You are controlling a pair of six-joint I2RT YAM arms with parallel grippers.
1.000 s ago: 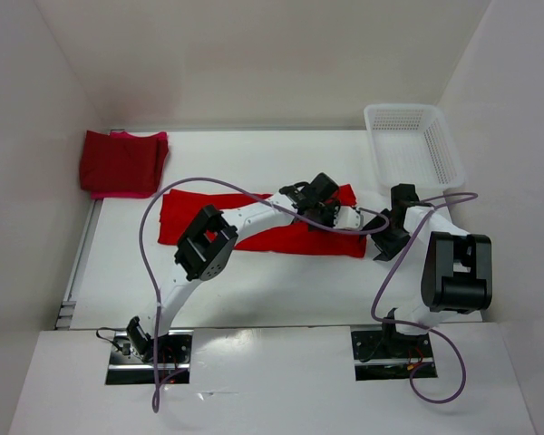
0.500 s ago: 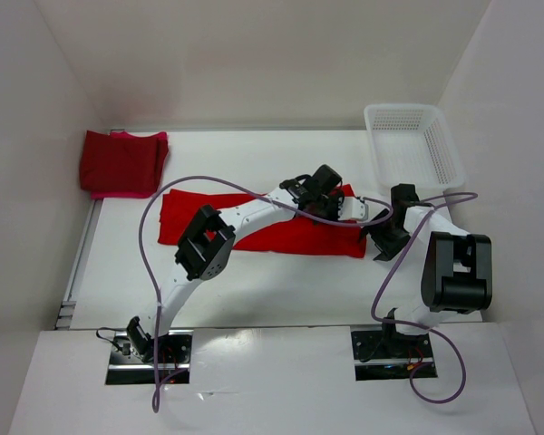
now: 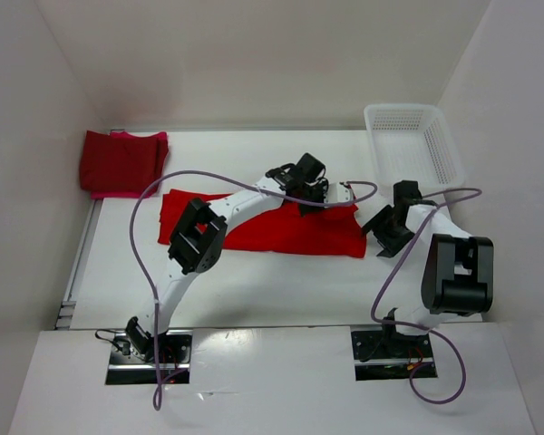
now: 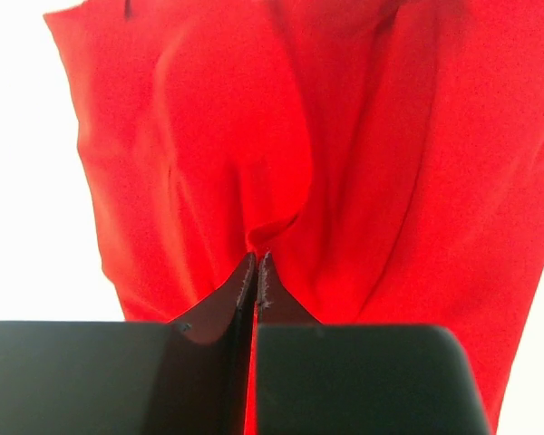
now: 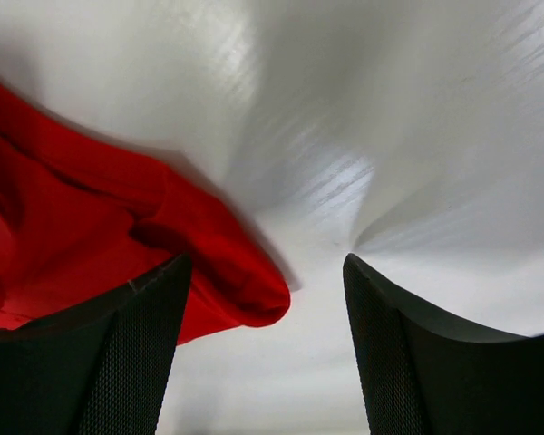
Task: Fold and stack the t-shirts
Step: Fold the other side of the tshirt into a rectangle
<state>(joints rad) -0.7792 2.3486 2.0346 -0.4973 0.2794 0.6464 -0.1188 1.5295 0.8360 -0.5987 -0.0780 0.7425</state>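
My left gripper (image 4: pixel 256 272) is pinched shut on a fold of the bright red cloth t-shirt (image 3: pixel 272 231), which lies centre-stage as a long strip. My right gripper (image 5: pixel 263 265) gapes empty at its right end. The dark maroon and pink folded shirts (image 3: pixel 122 161) sit stacked at far left; I judge this third one is not yet finished.

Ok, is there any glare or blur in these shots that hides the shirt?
Left wrist: red shirt sharp, table beside it blown out white. Right wrist: streaky glare on the table, dark shadow along the shirt's edge. Top view: evenly lit, sharp.
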